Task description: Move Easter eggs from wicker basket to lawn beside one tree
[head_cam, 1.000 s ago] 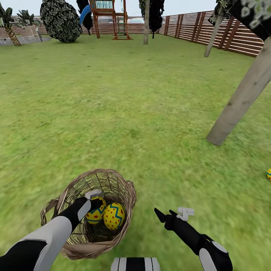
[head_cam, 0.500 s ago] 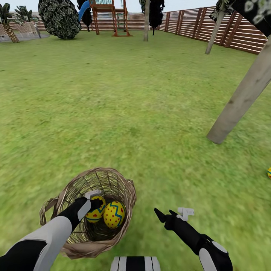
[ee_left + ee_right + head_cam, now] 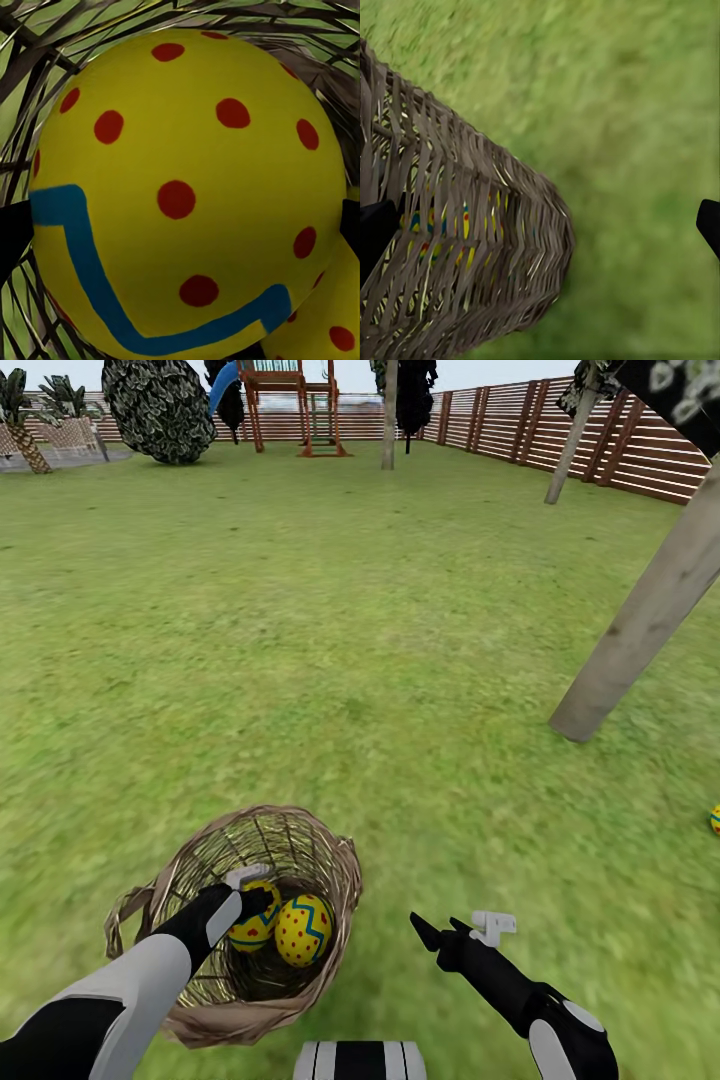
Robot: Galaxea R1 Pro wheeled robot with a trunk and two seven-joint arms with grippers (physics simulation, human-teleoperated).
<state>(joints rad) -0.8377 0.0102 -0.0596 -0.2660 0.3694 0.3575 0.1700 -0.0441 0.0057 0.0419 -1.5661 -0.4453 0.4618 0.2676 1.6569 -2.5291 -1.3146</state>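
Wicker basket (image 3: pixel 245 920) on lawn (image 3: pixel 350 660): loose tan open weave, thick braided rim. Two glossy yellow eggs inside, red dots, blue zigzag. Left gripper (image 3: pixel 255 900) fingers either side of near egg (image 3: pixel 187 195); grip uncertain. Right gripper (image 3: pixel 440 935) spread beside basket. Third egg (image 3: pixel 714 820) on grass near pale grey trunk (image 3: pixel 640 630).

count, head view. easter eggs: 3 total. 2 in the wicker basket (image 3: pixel 330 860): left egg (image 3: pixel 252 930), right egg (image 3: pixel 303 931). 1 on the lawn (image 3: pixel 350 660): third egg (image 3: pixel 715 819) (cut off at the frame edge). wicker baskets: 1. pale grey trunks: 3: near trunk (image 3: pixel 640 630), fence-side trunk (image 3: pixel 566 455), far trunk (image 3: pixel 389 420). playsets: 1 (image 3: pixel 290 405). palms: 2, far left (image 3: pixel 20 420).
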